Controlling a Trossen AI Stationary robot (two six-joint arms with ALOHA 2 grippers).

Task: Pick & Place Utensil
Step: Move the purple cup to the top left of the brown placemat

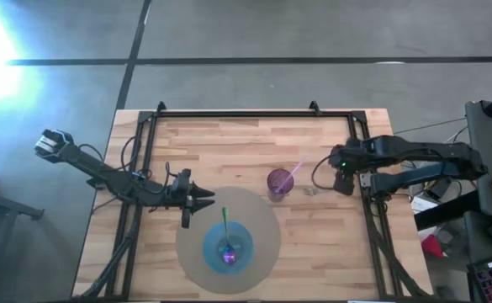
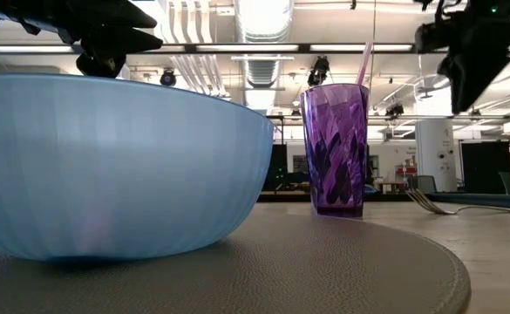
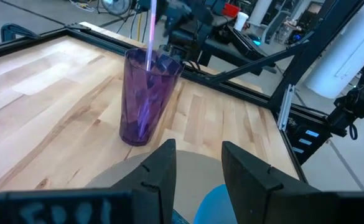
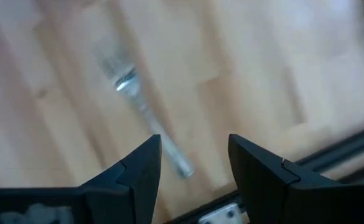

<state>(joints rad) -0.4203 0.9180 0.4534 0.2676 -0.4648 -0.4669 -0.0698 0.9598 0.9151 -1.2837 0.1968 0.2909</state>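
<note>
The fork (image 4: 145, 112) lies flat on the table (image 1: 229, 143), at about three o'clock from the cup (image 1: 279, 181) and just beside the right gripper (image 1: 344, 183), which hangs above its handle end with jaws partly open and nothing between them. In the right wrist view the handle runs down toward the gap between the fingers (image 4: 138, 171), so the approach looks roughly lined up, though the fork sits at a slant to the jaws.

The main risk, as I judge it: the fork is thin and lies flush on the wood, so the fingers may close over it without getting under, or nudge it sideways toward the table's rail at three o'clock. A slanted grip could also let it swing or slip during the lift. Carrying it toward the cup, the fork could knock the pink straw (image 1: 294, 174) or tip the cup.

The fork looks clear or silvery, slim, with short tines pointing toward the cup; in the low view (image 2: 429, 202) it rests tines up, barely above the surface.

The left gripper (image 1: 203, 200) waits partly open at about eleven o'clock of the mat (image 1: 262, 215), near the blue bowl (image 1: 228, 246), which already holds a green utensil (image 1: 226, 223).
</note>
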